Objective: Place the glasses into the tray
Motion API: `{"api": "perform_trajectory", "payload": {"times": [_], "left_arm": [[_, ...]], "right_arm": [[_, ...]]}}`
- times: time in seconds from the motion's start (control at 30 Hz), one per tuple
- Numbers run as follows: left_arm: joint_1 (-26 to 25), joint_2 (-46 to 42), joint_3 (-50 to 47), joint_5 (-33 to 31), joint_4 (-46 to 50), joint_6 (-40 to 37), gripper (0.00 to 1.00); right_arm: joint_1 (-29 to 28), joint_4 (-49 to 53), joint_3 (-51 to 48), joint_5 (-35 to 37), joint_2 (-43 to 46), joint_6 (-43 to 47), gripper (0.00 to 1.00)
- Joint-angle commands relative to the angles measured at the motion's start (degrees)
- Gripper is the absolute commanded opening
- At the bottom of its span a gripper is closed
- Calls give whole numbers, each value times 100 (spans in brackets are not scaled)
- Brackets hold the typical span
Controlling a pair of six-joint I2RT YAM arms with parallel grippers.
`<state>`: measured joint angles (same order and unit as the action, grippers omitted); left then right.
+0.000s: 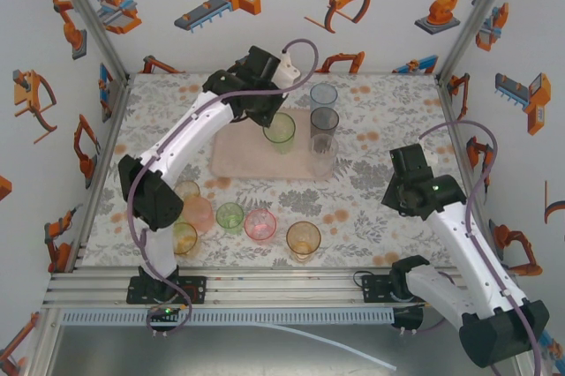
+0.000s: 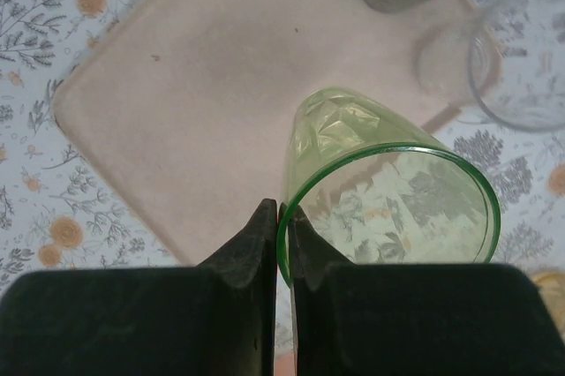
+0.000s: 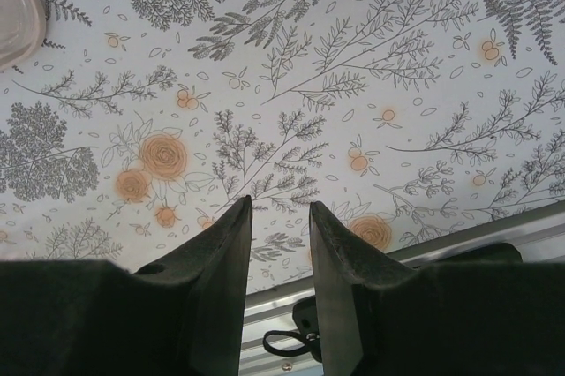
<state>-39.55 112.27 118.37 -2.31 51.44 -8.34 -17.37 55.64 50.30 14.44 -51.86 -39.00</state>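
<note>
My left gripper (image 2: 284,217) is shut on the rim of a green glass (image 2: 380,173), one finger inside it and one outside. It holds this green glass (image 1: 280,129) over the pale pink tray (image 1: 243,155), and I cannot tell whether the base touches. Along the tray's right side stand a pale blue glass (image 1: 323,95), a smoky grey glass (image 1: 324,120) and a clear glass (image 1: 323,154). My right gripper (image 3: 280,213) hangs open over the floral tabletop with nothing between its fingers.
Several glasses stand on the table in front of the tray: a pale one (image 1: 187,191), a pinkish one (image 1: 199,214), a green one (image 1: 230,216), a pink one (image 1: 260,223) and two amber ones (image 1: 303,238) (image 1: 184,238). The right arm (image 1: 424,191) stays right of the tray.
</note>
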Motion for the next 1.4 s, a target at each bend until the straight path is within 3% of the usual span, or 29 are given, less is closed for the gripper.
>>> {"api": "perform_trajectory", "payload": {"times": [0.0,0.43,1.03,1.37], "left_arm": [[161,438,623,195,50,-86,5],[509,2178,2837,254,59,-99,6],[677,2820,2852,269,-917,56,8],[686,2991,2977,358,-979,122,9]], "right_arm": [[37,-150,-78,7,-42,79,34],[45,-474,-240,-37,-268,135,33],[61,-633,-108,-112,-667,236,33],[74,-643,-65,-151,-728,238,33]]}}
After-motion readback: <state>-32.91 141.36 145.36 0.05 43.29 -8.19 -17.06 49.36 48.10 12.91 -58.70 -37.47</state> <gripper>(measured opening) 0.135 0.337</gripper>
